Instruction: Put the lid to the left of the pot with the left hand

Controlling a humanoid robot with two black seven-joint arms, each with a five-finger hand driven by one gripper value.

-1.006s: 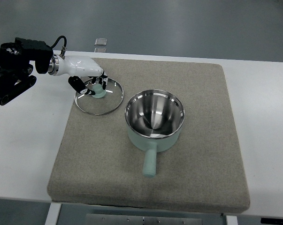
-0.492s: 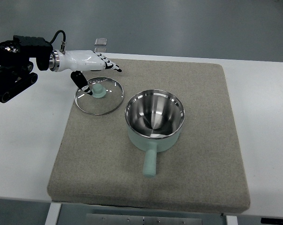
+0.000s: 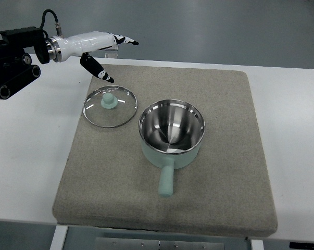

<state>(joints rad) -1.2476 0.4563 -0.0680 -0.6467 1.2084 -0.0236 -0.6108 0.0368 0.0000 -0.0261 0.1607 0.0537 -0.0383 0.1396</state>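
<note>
While our left hand (image 3: 102,49) hangs released, fingers spread | round glass lid with mint knob (image 3: 110,106) lies just below-right of it | left of steel-lined mint pot (image 3: 172,133)

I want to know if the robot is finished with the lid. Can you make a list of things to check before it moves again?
1. Lid lies flat on the mat: ok.
2. Lid sits left of the pot, not on it: ok.
3. Lid and pot are apart, not touching: cannot tell, their rims look very close.
4. Left robot hand has let go, fingers spread and holding nothing: ok.
5. Left robot hand is clear of the lid's knob: ok.
6. Right robot hand out of the way: ok, it is not in the picture.
</note>
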